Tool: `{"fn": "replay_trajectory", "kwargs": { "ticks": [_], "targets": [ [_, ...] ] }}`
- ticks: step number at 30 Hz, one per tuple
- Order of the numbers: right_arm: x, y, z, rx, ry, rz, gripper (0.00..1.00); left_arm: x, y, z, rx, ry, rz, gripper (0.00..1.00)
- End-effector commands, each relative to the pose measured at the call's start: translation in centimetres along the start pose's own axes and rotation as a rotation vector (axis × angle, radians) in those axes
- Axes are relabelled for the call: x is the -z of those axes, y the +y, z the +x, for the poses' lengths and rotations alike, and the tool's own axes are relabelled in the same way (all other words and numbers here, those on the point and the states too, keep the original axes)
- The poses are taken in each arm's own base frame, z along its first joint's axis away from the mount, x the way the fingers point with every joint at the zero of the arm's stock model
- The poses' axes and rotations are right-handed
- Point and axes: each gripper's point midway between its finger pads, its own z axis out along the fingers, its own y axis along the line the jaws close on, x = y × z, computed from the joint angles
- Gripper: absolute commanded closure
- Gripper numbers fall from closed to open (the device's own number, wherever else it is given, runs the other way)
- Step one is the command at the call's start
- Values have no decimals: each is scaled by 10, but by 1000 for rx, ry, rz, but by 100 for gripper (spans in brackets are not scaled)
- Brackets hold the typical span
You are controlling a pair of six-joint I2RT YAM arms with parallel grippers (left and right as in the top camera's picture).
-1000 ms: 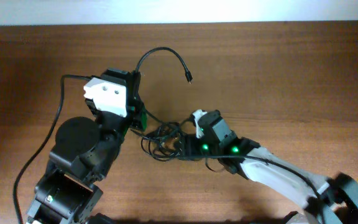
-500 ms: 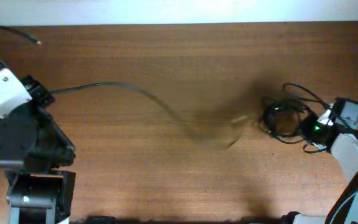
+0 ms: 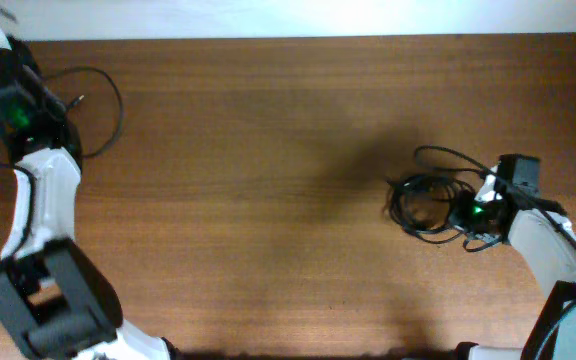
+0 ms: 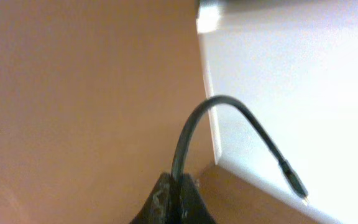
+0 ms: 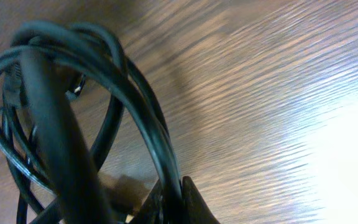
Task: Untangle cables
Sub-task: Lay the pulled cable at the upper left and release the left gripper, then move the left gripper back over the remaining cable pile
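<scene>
One thin black cable hangs in a loose loop above the far left back of the table, apart from the rest. My left gripper is shut on it. In the left wrist view the cable rises from the shut jaws and arcs over to its plug end. The remaining cables form a tangle at the right. My right gripper is at the tangle's right side, shut on one strand of the coiled cables.
The wooden table ends at a white wall along the back edge, which shows close by as a white wall in the left wrist view. The right arm's own thicker wire crosses in front of the tangle.
The left arm swung to the far back-left corner, pulling one cable free of the tangle. The right gripper closed on the tangle and carried it right, then slightly back left.
</scene>
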Motion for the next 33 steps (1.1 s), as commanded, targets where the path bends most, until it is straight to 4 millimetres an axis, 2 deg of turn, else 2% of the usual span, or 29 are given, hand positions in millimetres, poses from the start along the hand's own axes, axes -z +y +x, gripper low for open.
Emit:
{"fn": "replay_trajectory", "kwargs": {
  "ticks": [1,2,3,4,5,6,7,8,9,10,11,12,13,14,15,16,18,20,21,22,23,24,25,27,28,30,31,33],
  "targets": [
    [-3,29,15,105,26,-29,94,-35,28,139,67,360,-65,100],
    [-4,35,18,126,32,-34,93,-31,13,187,40,499,35,100],
    [-4,37,20,129,35,-36,93,-21,-6,210,37,587,143,100],
    [-4,40,21,129,43,-56,93,-16,-15,216,42,614,193,90],
    [-2,48,22,128,55,-99,79,-11,-21,217,42,631,220,1],
    [2,53,19,129,58,-118,70,-6,-19,214,44,647,225,1],
    [9,60,15,131,61,-134,66,2,-16,206,69,666,223,1],
    [21,66,7,138,67,-134,53,13,-18,183,95,659,278,1],
    [45,74,-3,192,81,-126,1,27,-10,140,155,611,294,1],
    [59,79,-9,217,81,-123,2,46,-20,104,203,570,418,1],
    [83,88,-20,226,68,-128,2,89,-53,53,290,511,736,1],
    [109,97,-28,233,42,-136,1,134,-74,16,350,473,1018,1],
    [131,102,-32,239,17,-144,1,171,-89,-6,384,451,1233,1],
    [146,103,-33,243,-7,-138,1,195,-102,-14,397,456,1362,1],
    [164,102,-29,248,-35,-134,2,216,-117,-12,398,504,1432,1],
    [190,100,-18,258,-83,-146,2,262,-151,-1,363,630,1515,1],
    [226,93,-4,270,-183,-141,2,311,-182,25,258,794,1506,1],
    [262,91,11,291,-297,-173,1,374,-209,46,110,905,1527,1],
    [270,90,16,295,-323,-182,1,404,-220,48,43,906,1573,1],
    [280,85,29,298,-337,-187,1,444,-231,48,-35,897,1644,1],
    [283,80,42,295,-320,-181,1,468,-237,51,-93,884,1669,1],
    [284,75,52,292,-304,-175,2,477,-239,54,-127,872,1665,1],
    [290,67,71,290,-295,-172,1,491,-242,60,-197,848,1638,1],
    [300,63,84,293,-329,-184,1,517,-240,66,-245,870,1668,1],
    [306,60,92,289,-352,-194,1,519,-240,71,-248,896,1619,1],
    [312,54,108,294,-374,-202,1,504,-240,85,-176,995,1383,1],
    [310,48,119,283,-342,-191,2,503,-244,92,-131,1060,1327,1],
    [306,43,128,265,-299,-178,1,503,-247,112,-95,1172,1236,1]
  ]
}}
